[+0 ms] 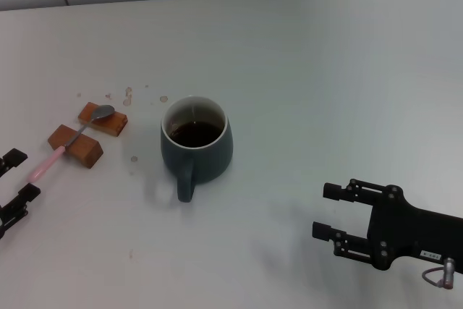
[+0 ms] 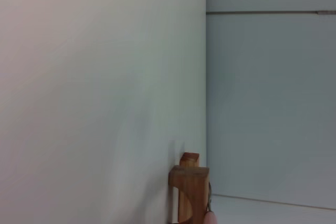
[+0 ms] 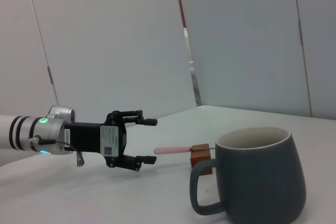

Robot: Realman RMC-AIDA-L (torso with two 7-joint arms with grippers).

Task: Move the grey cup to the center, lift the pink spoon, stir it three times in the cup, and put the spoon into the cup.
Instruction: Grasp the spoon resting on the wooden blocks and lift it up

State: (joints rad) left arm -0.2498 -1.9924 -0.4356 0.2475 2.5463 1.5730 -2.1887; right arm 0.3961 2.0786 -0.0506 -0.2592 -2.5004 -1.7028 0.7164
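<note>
A wide white table [image 1: 304, 70] is seen under everything, with a pale tiled wall behind it.

On the robot's right, the black right gripper [image 1: 327, 213] is held low over the table, near the front edge. Its two fingers are spread apart and nothing is held between them. It is well apart from the cup.

On the robot's left, the black left gripper [image 1: 16, 176] is seen at the edge of the head view. Its fingers are spread too, and nothing is pinched. The pink end of the spoon is pointed at the gap between them, just beside the fingertips.

The squat dark blue-grey cup with a pale rim [image 1: 196, 144] is stood upright near the middle of the table. A dark drink is seen inside it. Its loop handle is turned toward the robot.

Two small brown wooden blocks [image 1: 75, 144] are placed to the left of the cup. The slim spoon with a pink handle and a grey metal bowl [image 1: 69, 142] is laid across the tops of both blocks, like a bridge.

A few small drops [image 1: 129, 92] are dotted on the table near the blocks.
</note>
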